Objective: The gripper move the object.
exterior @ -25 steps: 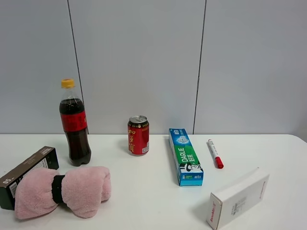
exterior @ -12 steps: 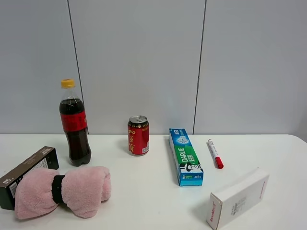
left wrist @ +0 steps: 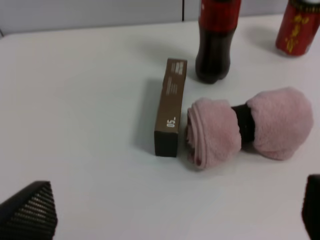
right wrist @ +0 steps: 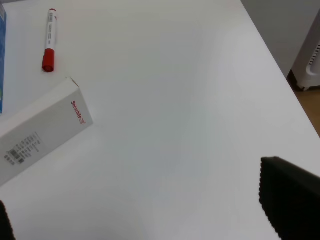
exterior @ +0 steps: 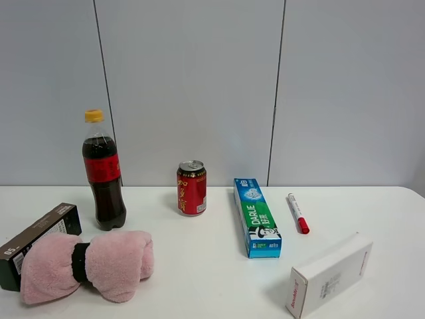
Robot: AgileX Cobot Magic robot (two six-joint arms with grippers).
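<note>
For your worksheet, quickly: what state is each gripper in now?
Left gripper: open, holding nothing.
Right gripper: open, holding nothing.

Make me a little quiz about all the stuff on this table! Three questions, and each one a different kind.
1. True or false: the dark brown carton is touching the pink towel roll.
2. Which one stands closest to the cola bottle? A) red marker B) white carton C) red can
3. Fill in: the red marker lies beside the blue-green ______ box.

Key:
1. False. In the left wrist view a narrow gap separates the roll's end from the carton's long side.
2. C. The red can stands nearest; the marker and the white carton are farther to the right.
3. Toothpaste. The toothpaste box lies between the can and the marker.
</note>
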